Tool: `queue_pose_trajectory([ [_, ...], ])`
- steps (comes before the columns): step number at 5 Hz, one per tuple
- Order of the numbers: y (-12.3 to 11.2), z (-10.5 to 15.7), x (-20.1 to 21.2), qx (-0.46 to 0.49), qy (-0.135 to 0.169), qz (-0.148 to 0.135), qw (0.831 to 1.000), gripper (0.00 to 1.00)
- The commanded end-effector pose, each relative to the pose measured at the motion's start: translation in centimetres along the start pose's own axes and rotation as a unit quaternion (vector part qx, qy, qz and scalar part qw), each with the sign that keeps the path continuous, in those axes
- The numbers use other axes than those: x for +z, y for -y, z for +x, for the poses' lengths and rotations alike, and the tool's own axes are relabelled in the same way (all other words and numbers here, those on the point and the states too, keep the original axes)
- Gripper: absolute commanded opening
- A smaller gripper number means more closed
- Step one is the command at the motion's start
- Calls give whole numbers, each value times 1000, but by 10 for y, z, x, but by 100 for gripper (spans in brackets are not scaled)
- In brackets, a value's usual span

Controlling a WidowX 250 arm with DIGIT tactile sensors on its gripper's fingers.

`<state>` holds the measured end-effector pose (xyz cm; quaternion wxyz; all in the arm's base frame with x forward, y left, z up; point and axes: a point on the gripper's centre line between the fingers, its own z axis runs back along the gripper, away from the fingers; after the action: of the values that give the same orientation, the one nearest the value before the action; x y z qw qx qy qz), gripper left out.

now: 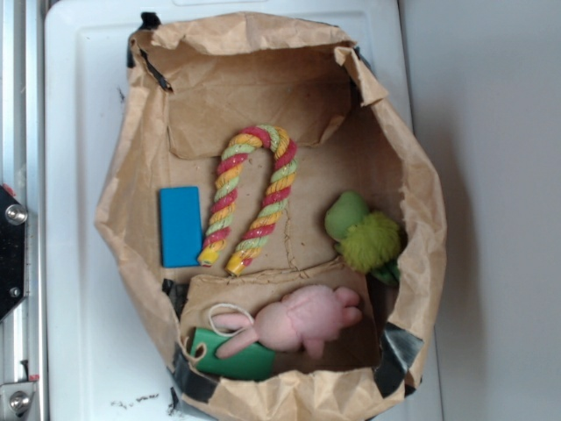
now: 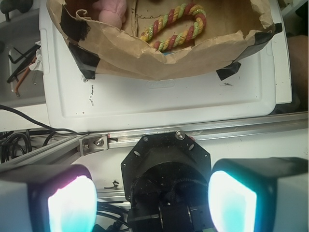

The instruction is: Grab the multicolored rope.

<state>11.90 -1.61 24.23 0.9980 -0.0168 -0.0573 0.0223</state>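
Observation:
The multicolored rope (image 1: 250, 195) is a thick twisted U of red, yellow and light-green strands. It lies flat in the middle of the brown paper bag (image 1: 114, 197), bend toward one side. It also shows in the wrist view (image 2: 176, 25) at the top, behind the bag's near wall. My gripper (image 2: 151, 203) does not show in the exterior view. In the wrist view its two glowing fingers (image 2: 72, 205) stand wide apart with nothing between them, well back from the bag, above the robot's black base (image 2: 166, 164).
In the bag lie a blue block (image 1: 180, 225), a green plush (image 1: 361, 232), a pink plush bunny (image 1: 298, 320) on a green block (image 1: 232, 361) and a thin white string loop (image 1: 226, 310). The bag sits on a white tray (image 2: 159, 99). A metal rail (image 2: 193, 135) runs in front.

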Motion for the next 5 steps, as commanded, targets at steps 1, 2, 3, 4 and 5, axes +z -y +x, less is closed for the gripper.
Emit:
queue_pose_trajectory([
  [1,0,0,0,0,0,0,1000,100],
  [2,-14,41,-17,16,24,14,999,100],
  [3,-21,72,-27,21,27,16,999,100],
  [4,-32,94,-41,16,33,40,999,100],
  [5,-44,119,-67,-34,56,86,994,100],
])
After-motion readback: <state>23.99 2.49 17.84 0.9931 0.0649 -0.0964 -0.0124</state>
